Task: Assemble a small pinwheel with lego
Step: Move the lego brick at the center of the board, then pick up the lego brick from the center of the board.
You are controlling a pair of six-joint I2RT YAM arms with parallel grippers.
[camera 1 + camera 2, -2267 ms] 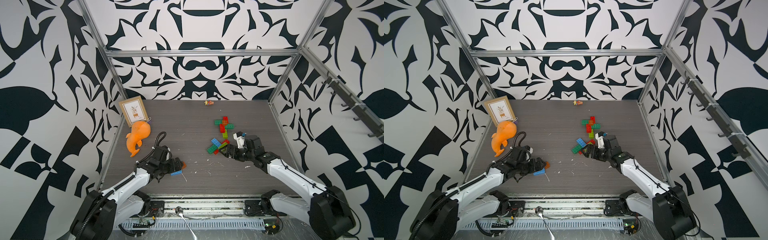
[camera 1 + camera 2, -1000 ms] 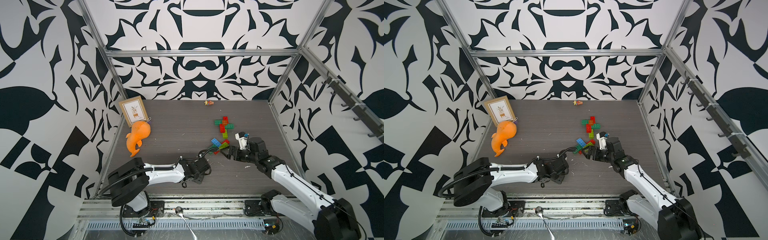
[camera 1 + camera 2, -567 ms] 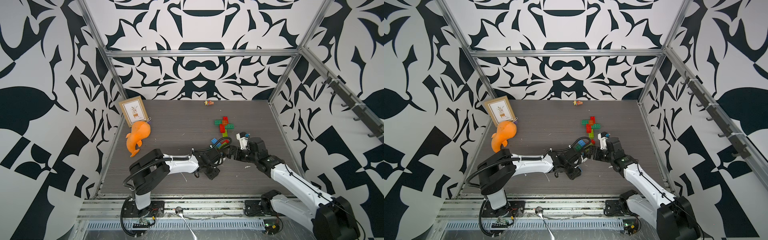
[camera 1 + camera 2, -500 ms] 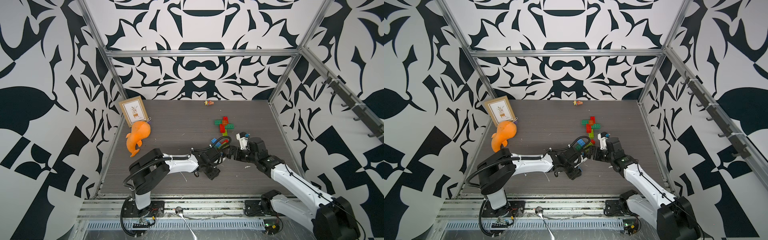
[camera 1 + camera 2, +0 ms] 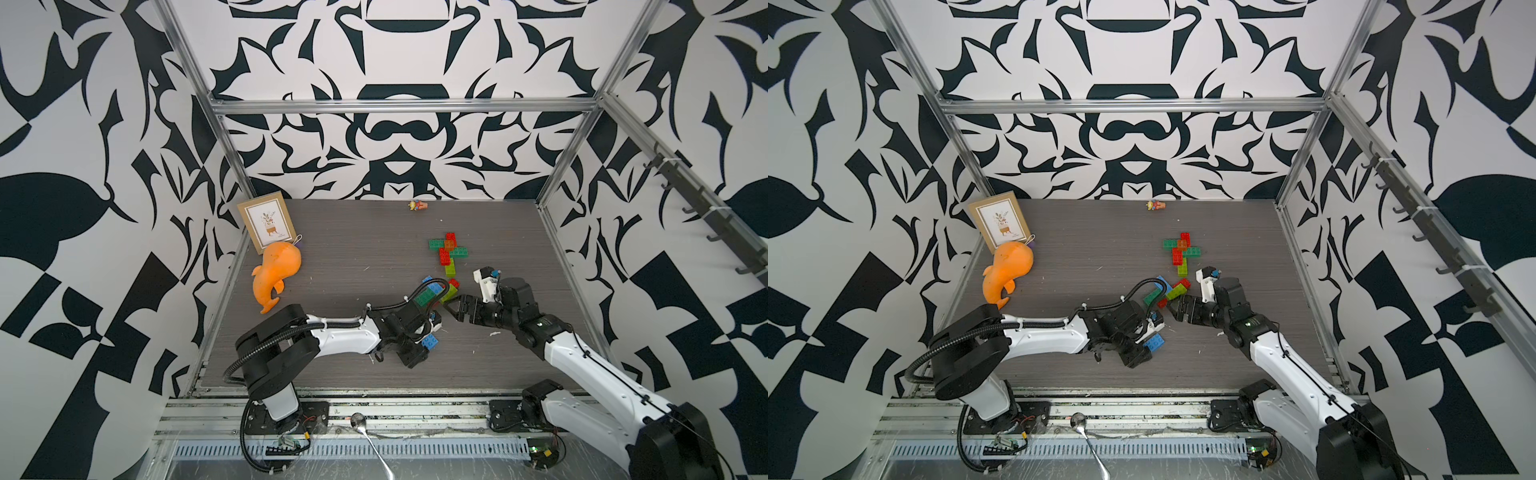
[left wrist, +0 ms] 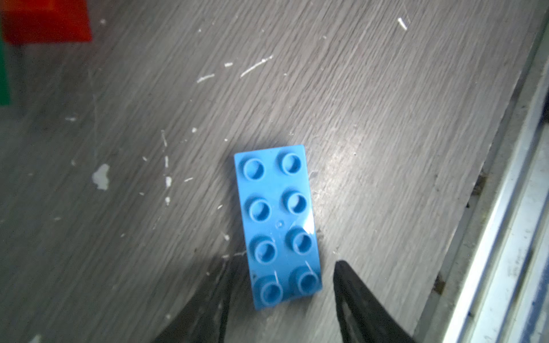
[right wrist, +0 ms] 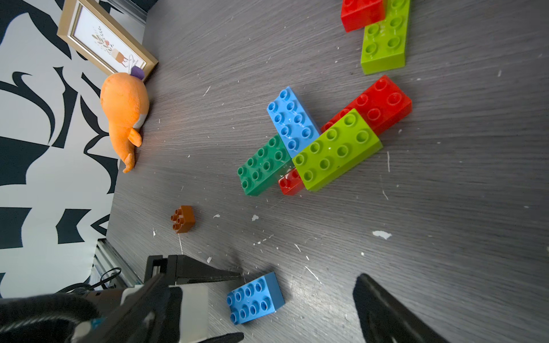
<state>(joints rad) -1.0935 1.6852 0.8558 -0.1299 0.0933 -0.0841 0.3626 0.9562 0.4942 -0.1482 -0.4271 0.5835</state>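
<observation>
A loose blue lego brick (image 6: 277,225) lies flat on the table, studs up, between the fingers of my left gripper (image 6: 286,262). That gripper is open, with a gap on each side of the brick. Both top views show the blue brick (image 5: 430,341) (image 5: 1153,343) at the left gripper (image 5: 428,332). My right gripper (image 5: 451,305) stands open just right of it, beside a joined cluster of blue (image 7: 292,120), dark green (image 7: 263,164), lime (image 7: 335,150) and red (image 7: 377,104) bricks. A small orange brick (image 7: 182,219) sits alone. Farther back lies a cross of bricks (image 5: 449,249).
An orange plush whale (image 5: 276,270) and a framed picture (image 5: 268,226) stand at the back left. A small toy figure (image 5: 417,205) lies by the back wall. The metal front rail (image 6: 505,237) runs close to the blue brick. A spoon (image 5: 365,424) rests on the front frame.
My left arm has swung right to the middle of the table with the blue brick. Its jaws have narrowed and the brick now lies on the table. The right arm has barely moved.
</observation>
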